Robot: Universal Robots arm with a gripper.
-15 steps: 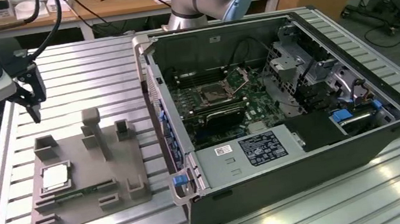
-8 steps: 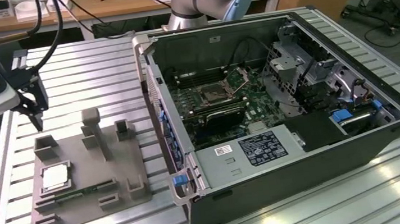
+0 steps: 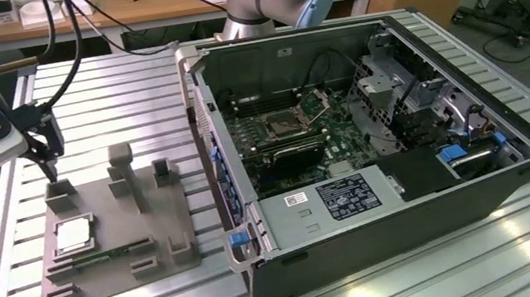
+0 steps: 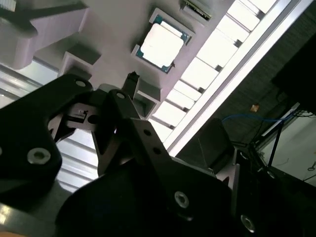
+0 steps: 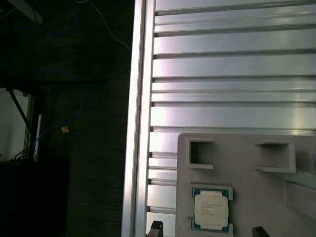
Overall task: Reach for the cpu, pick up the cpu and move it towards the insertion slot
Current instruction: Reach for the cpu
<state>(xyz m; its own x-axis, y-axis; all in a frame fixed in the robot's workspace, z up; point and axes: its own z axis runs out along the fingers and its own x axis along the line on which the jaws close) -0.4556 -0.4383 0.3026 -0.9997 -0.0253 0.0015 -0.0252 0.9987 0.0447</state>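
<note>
The cpu [image 3: 73,235] lies flat in a recess of the grey plastic fixture [image 3: 158,220], its pale metal top up; both wrist views show the cpu [image 5: 211,210] [image 4: 163,44] too. My gripper [image 3: 48,162] hangs above the fixture's far end, a short way behind the cpu and clear of it. It is open and holds nothing; in the first wrist view its two dark fingertips [image 5: 156,227] stand wide apart on either side of the cpu. The insertion slot [image 3: 282,124] sits on the green motherboard inside the open computer case, its metal frame plate raised.
The open computer case [image 3: 385,239] fills the exterior view's right half, with a white-labelled silver-grey box [image 3: 348,195] at its front. A green memory stick [image 3: 107,255] lies on the fixture near the cpu. The slatted metal table's edge [image 5: 140,123] runs close beside the fixture.
</note>
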